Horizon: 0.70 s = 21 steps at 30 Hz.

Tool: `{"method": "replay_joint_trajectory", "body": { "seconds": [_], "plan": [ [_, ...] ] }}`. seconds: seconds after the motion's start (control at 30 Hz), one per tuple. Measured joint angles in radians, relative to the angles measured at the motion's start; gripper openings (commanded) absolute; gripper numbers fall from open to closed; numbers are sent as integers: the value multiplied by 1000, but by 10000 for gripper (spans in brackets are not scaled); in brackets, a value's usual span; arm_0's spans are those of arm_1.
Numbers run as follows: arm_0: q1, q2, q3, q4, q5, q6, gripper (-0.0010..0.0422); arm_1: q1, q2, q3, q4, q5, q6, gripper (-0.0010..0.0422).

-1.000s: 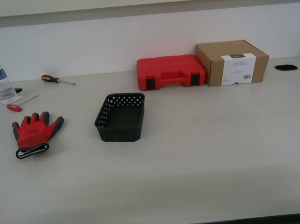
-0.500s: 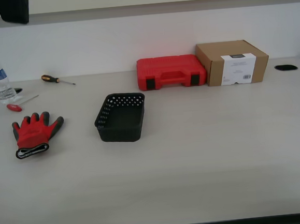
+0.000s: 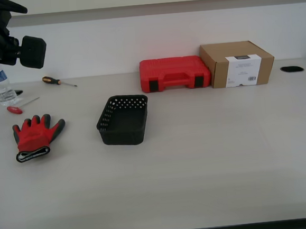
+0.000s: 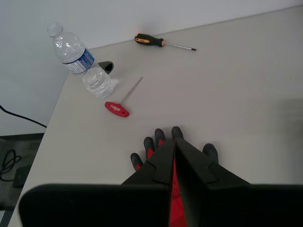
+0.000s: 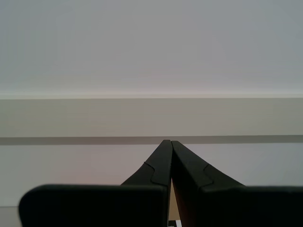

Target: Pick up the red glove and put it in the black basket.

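The table (image 3: 225, 156) fills most of the exterior view, with the black basket (image 3: 124, 120) just left of centre and the red glove (image 3: 34, 136) lying flat at the left edge, well apart from it, fingers pointing away from the camera. An arm shows at the upper left corner of that view, high above the glove; the first wrist view looks down on the glove's dark fingertips, so I take it for the first arm.

Risks, as I judge them: the water bottle (image 4: 79, 60) and the red-handled tool (image 4: 117, 108) sit near the glove, and a descent that drifts toward them could knock the bottle over. The glove is thin and limp, so closed fingers pressing down would only push it along the table.

My first gripper (image 4: 174, 142) has its jaws pressed together, holding nothing, well above the glove. My second gripper (image 5: 169, 143) is likewise closed and empty, pointing at a bare wall.
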<state>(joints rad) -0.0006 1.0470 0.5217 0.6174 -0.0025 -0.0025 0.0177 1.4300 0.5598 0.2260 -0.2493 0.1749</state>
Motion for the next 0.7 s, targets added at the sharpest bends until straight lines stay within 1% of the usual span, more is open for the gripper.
{"method": "replay_joint_trajectory", "body": {
  "seconds": [0.27, 0.57, 0.63, 0.7],
  "plan": [
    [1, 0, 0, 0, 0, 0, 0, 0, -54, 13, -18, 0, -3, 0],
    [0, 0, 0, 0, 0, 0, 0, 6, -60, 14, -17, -5, 4, 0],
    [0, 0, 0, 0, 0, 0, 0, 10, -57, 11, -19, -33, 13, 0],
    [0, 0, 0, 0, 0, 0, 0, 14, -41, 11, -26, -81, 39, 0]
  ]
}}
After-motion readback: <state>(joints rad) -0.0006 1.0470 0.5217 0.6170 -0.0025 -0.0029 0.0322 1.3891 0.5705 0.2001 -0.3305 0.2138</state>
